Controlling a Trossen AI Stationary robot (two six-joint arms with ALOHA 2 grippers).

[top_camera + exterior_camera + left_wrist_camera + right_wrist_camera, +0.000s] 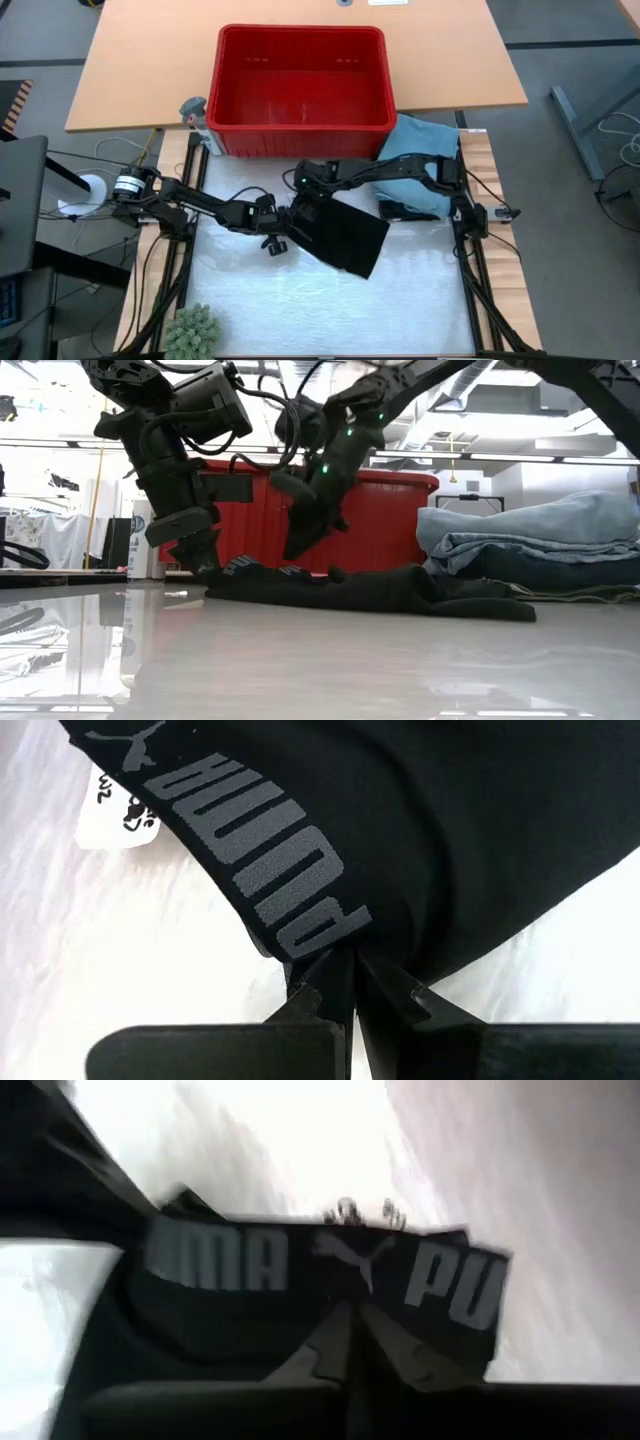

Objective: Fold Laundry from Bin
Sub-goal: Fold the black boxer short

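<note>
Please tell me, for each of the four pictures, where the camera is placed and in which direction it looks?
High view: above the table, looking straight down; both arms, red bin, black garment.
Low view: at table-top height, looking level across; both arms come down onto the garment.
Left wrist view: on the left arm; left hand shut on the garment's waistband.
Right wrist view: on the right arm; right hand at the waistband.
Shared: every view shows the black garment.

A black garment [380,592] lies flat before the red bin [390,520], folded blue laundry [540,540] seemingly beside it.
</note>
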